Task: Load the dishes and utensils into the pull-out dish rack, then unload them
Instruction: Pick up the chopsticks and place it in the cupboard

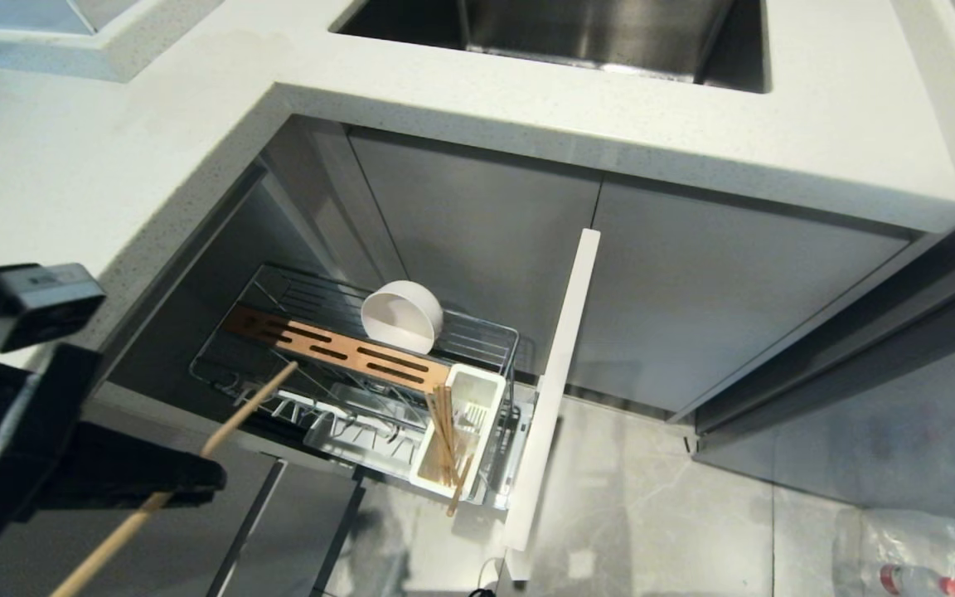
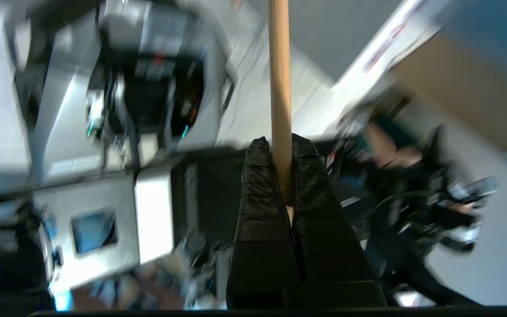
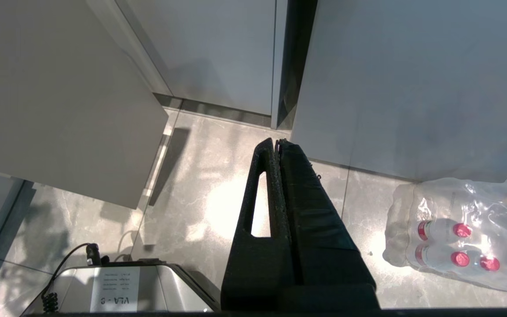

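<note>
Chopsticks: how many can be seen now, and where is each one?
About 4: one chopstick held in the left gripper; roughly three chopsticks bunched in the white cutlery box, where overlap may hide more.

Light-brown chopstick, cream-white bowl, brown slotted strip, black tool.

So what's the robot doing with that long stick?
That's a wooden chopstick. The robot's left end effector is shut on it, off to the left of the pull-out dish rack. More chopsticks stand in the rack's white cutlery box, and a white bowl sits on the wires. The right end effector hangs idle over the floor.
</note>
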Tool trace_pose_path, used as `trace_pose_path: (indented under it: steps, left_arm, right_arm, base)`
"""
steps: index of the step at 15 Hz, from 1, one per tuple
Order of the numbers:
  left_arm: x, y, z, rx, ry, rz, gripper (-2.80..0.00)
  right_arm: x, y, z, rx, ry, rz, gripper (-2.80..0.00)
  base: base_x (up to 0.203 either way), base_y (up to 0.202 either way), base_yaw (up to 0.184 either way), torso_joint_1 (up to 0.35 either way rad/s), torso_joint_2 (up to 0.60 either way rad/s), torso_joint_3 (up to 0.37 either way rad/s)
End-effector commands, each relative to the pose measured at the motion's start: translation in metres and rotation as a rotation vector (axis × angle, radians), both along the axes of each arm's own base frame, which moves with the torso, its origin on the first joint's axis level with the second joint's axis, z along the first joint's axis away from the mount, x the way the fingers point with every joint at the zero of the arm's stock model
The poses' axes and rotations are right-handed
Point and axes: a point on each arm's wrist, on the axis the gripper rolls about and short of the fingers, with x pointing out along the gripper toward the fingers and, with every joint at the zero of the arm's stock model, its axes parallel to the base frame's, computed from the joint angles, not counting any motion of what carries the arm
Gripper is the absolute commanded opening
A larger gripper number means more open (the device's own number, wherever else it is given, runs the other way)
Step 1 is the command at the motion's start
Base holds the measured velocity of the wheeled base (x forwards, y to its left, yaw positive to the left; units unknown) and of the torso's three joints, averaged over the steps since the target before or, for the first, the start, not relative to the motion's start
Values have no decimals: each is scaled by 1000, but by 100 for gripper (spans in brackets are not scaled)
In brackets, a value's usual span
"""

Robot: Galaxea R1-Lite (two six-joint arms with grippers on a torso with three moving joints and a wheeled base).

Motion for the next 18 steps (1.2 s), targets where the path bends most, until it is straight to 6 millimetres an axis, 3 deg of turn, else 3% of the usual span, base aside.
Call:
trace_pose_path:
  steps: [1, 6, 9, 18]
  left_arm:
    - [16, -15, -19, 51, 108, -40, -280]
    - [39, -66, -56, 198, 259, -188, -280]
    - [53, -93, -79, 326, 313, -160, -280]
    - [103, -128, -124, 393, 307, -84, -280]
  right_arm:
    - [0, 0, 0, 0, 2, 0, -280]
    - [0, 0, 0, 0, 2, 1, -280]
    - [0, 0, 0, 0, 2, 0, -280]
    - [0, 0, 0, 0, 2, 1, -280]
  base:
    - [0, 0, 0, 0, 0, 0]
    - [0, 0, 0, 0, 0, 0]
    - [0, 0, 0, 0, 0, 0]
    - [0, 0, 0, 0, 0, 0]
